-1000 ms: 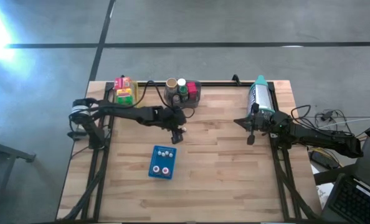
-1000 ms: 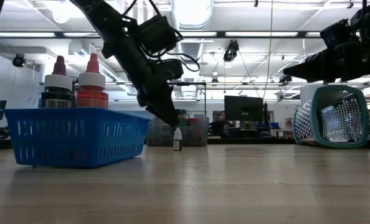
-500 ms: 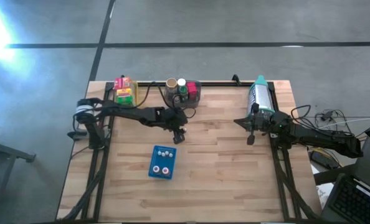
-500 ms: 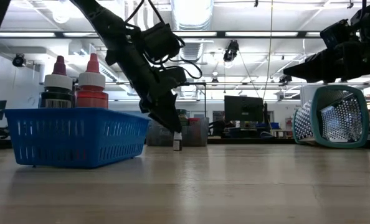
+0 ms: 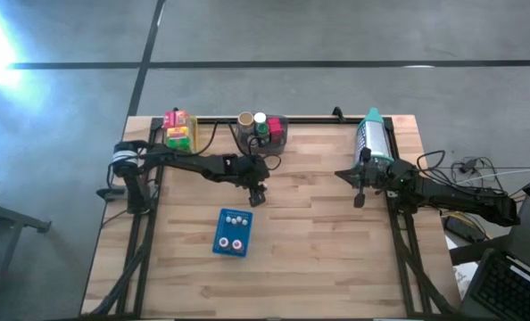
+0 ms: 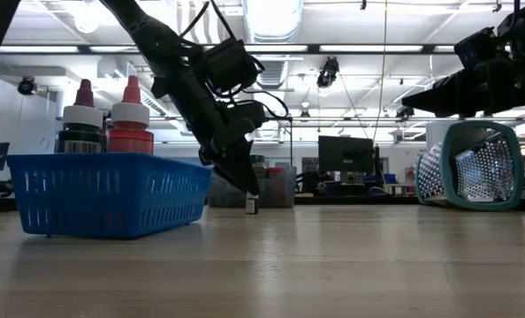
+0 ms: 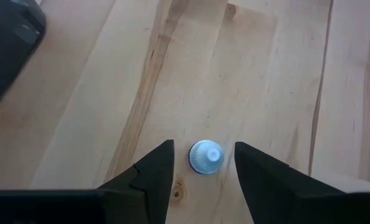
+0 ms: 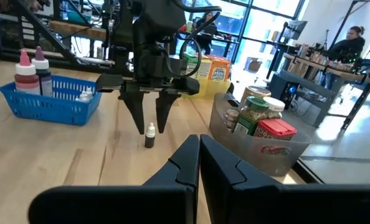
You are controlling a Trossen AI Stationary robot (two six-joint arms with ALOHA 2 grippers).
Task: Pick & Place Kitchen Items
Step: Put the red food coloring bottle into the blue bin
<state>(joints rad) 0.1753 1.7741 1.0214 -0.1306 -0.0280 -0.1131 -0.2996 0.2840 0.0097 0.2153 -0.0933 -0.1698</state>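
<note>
Straddling tiny bottle [image 7: 207, 157], left claw [image 7: 203, 163] spread, bare wood around; right claw [image 8: 199, 155] pressed together.

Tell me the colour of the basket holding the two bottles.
Blue basket; the low view shows it best.

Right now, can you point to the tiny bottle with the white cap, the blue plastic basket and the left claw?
tiny white-capped bottle [image 7: 207, 156], left wrist view, cap top.
blue plastic basket [image 6: 103, 193], low view, front wall.
left gripper [image 7: 199, 180], left wrist view, between open fingertips.
</note>
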